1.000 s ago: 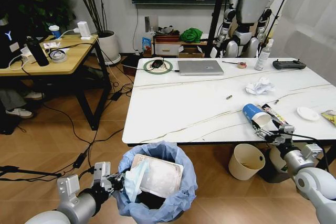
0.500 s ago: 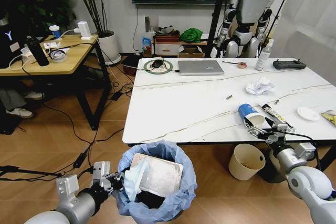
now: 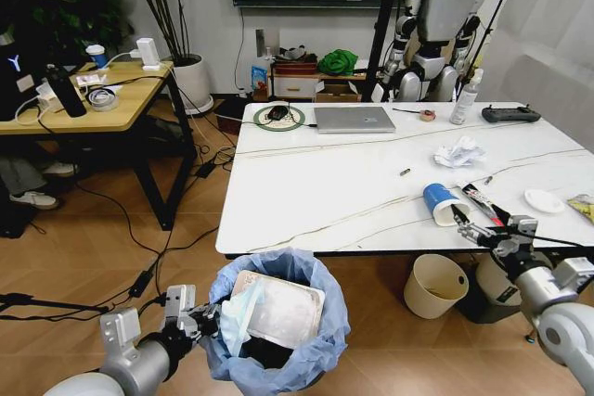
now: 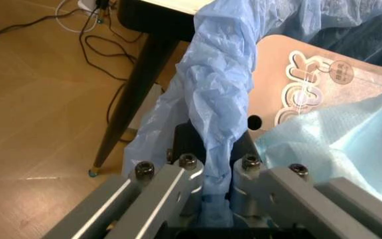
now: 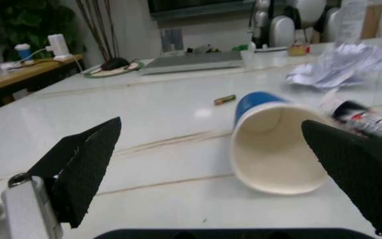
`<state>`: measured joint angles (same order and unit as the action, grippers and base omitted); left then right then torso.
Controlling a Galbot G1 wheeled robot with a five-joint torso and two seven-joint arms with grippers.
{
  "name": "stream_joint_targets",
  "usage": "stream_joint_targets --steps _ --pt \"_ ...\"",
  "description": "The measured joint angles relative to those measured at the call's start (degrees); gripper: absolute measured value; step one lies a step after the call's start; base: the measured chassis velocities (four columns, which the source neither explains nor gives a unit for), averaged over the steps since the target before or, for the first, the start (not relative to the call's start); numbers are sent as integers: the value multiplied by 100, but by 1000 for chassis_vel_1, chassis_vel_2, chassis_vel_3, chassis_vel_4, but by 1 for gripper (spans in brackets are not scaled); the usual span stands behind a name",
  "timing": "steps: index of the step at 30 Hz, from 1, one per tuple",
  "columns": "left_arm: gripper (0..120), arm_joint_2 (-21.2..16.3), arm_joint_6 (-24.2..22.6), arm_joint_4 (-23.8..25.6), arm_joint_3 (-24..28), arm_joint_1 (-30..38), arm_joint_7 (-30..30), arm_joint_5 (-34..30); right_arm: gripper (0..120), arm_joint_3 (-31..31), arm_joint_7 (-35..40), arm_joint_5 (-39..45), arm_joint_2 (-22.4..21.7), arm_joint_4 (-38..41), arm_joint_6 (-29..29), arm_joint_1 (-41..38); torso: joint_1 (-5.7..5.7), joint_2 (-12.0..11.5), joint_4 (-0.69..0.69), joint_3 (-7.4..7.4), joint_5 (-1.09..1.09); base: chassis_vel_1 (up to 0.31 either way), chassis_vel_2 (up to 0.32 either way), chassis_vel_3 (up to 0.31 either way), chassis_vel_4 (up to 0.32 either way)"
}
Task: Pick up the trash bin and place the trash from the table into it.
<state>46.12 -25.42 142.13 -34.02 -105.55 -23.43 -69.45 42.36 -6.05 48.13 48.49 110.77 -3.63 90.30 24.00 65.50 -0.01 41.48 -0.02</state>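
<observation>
On the white marble-look table most litter still waits, while my left gripper pinches the rim of the blue-bagged round bin, part-filled, and my right gripper gapes around the tipped blue paper cup.

Your right hand has bare counter leftward; the blue cup and tube lie ahead.
</observation>
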Motion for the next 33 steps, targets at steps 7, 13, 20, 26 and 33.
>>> stream_joint_targets --steps 7,13,20,26,33 --pt "0 21 8 72 -94 -98 -7 6 100 -801 162 -115 104 -394 -37 -637 0 0 2 0 3 0 0 0 0" --pt "0 103 8 107 -122 -158 -14 41 100 -998 201 6 33 -694 -7 -983 0 0 2 0 2 0 0 0 0" --pt "0 155 10 108 -151 -172 -19 70 100 -1268 207 -17 46 -963 -10 -1263 0 0 1 0 2 0 0 0 0" --pt "0 201 15 108 -166 -191 -22 95 100 -1464 206 -24 9 -1246 -82 -1556 0 0 1 1 2 0 0 0 0" --pt "0 210 18 107 -176 -175 -29 93 79 -1628 201 151 -92 -1535 -93 -1889 1 0 2 1 2 0 0 0 0"
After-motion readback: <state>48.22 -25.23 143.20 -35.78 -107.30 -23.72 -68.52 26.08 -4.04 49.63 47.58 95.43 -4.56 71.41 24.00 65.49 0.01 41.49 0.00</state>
